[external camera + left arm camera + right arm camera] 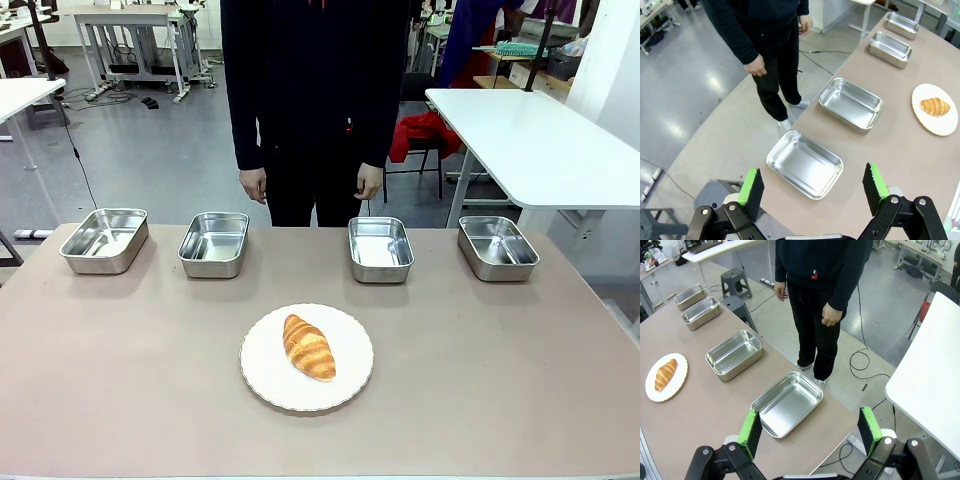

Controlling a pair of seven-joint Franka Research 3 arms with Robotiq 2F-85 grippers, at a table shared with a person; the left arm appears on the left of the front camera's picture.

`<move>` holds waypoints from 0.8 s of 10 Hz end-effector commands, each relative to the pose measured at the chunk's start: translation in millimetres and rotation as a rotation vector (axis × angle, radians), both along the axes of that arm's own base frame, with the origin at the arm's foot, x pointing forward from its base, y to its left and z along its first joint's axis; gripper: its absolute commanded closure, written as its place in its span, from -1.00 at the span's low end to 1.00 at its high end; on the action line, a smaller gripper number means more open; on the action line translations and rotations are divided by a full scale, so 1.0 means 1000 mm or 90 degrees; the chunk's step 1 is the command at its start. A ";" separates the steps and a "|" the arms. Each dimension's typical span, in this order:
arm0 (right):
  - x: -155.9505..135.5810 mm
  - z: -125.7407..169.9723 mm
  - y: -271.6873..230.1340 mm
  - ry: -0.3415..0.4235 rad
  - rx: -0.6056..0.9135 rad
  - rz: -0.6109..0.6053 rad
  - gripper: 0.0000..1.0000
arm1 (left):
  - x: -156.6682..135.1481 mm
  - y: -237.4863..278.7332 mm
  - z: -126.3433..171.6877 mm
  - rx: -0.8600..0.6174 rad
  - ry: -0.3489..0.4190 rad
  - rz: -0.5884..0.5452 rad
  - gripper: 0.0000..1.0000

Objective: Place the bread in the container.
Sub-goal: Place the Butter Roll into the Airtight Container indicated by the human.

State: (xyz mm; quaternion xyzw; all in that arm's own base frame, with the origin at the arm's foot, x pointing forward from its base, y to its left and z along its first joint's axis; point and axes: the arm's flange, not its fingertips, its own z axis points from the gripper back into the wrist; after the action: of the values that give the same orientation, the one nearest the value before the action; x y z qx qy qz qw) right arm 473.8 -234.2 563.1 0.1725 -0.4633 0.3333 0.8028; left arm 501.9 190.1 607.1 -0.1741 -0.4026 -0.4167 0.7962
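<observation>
At the near middle of the worktop (120, 400), the bread (309, 347) is lying on a round white plate (265, 375), untouched, while four steel containers (381, 272) are standing in a row along the far edge. Your left end effector (812, 172) and right end effector (809, 415) are hanging released, jaws wide and empty, high over the row's ends. By the look of it you are facing the opening step: reaching down, straddling the bread across its middle, then closing gently.

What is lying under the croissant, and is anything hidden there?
The croissant lies on a round white plate, which stands on the tan table. The plate's rim shows all around it. The patch of plate beneath the croissant is covered, so I cannot see it.
</observation>
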 end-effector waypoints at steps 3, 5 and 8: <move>0.000 0.002 0.002 -0.003 0.000 0.002 -1.00 | 0.000 0.000 0.000 -0.009 -0.005 0.005 -1.00; 0.000 0.002 0.002 -0.003 0.000 0.002 -1.00 | 0.000 0.000 0.000 -0.009 -0.005 0.005 -1.00; 0.000 0.002 0.002 -0.003 0.000 0.002 -1.00 | 0.000 0.000 0.000 -0.009 -0.005 0.005 -1.00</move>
State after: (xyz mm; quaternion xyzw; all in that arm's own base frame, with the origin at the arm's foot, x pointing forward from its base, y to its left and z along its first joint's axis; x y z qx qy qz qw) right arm 473.8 -234.2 563.1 0.1725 -0.4633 0.3333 0.8028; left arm 501.9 190.1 607.1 -0.1741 -0.4026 -0.4167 0.7962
